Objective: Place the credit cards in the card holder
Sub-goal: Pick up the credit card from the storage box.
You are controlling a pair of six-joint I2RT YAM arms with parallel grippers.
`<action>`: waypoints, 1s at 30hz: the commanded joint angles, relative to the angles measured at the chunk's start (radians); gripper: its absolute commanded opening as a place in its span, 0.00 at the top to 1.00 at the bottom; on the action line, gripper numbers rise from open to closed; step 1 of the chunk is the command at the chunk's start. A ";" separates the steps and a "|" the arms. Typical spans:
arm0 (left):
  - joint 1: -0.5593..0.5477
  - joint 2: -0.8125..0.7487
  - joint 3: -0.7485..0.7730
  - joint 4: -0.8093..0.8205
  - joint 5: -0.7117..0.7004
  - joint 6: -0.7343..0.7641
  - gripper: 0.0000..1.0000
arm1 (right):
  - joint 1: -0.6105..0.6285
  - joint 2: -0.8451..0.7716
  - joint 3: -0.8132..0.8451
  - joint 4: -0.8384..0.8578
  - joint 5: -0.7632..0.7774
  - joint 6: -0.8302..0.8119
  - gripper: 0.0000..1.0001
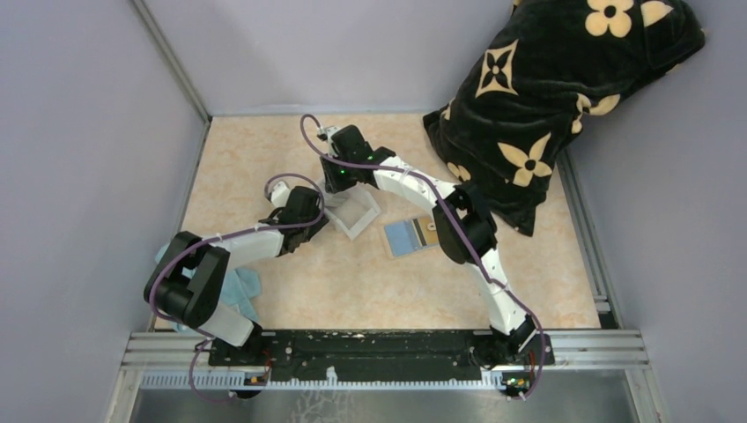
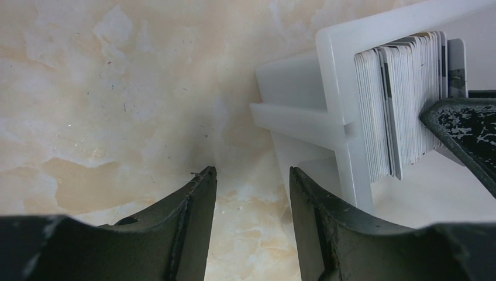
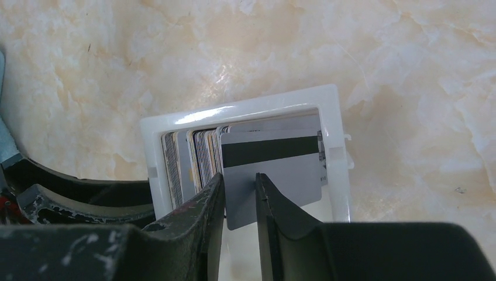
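Note:
A clear white tray (image 1: pixel 363 218) stands mid-table and holds several credit cards on edge (image 3: pixel 187 158). A grey card with a black stripe (image 3: pixel 275 170) leans out of the stack. My right gripper (image 3: pixel 240 175) is down in the tray, its jaws a narrow gap apart with that card's lower corner between them; in the top view it is over the tray (image 1: pixel 350 183). My left gripper (image 2: pixel 252 171) is open and empty over bare table beside the tray (image 2: pixel 333 88). The card holder (image 1: pixel 411 236) lies open, blue-grey lining up, right of the tray.
A light blue cloth (image 1: pixel 238 286) lies at the near left by the left arm's base. A black cushion with tan flowers (image 1: pixel 546 97) fills the far right corner. Grey walls and metal rails enclose the marble-patterned table.

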 commanded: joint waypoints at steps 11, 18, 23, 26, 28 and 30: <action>0.010 -0.006 0.029 0.018 0.027 0.015 0.46 | 0.040 -0.142 0.003 -0.018 0.033 -0.001 0.83; 0.010 -0.034 0.033 -0.013 0.016 0.022 0.45 | 0.040 -0.182 -0.049 -0.016 0.137 -0.038 0.98; 0.010 -0.076 0.030 -0.054 0.012 0.040 0.40 | 0.040 -0.261 -0.163 0.056 0.255 -0.081 1.00; 0.010 -0.118 0.021 -0.064 0.030 0.062 0.33 | 0.040 -0.338 -0.263 0.126 0.323 -0.107 1.00; 0.010 -0.155 0.011 -0.074 0.051 0.079 0.28 | 0.041 -0.391 -0.310 0.141 0.345 -0.118 1.00; 0.007 -0.202 0.002 -0.087 0.079 0.098 0.20 | 0.041 -0.469 -0.356 0.140 0.350 -0.112 1.00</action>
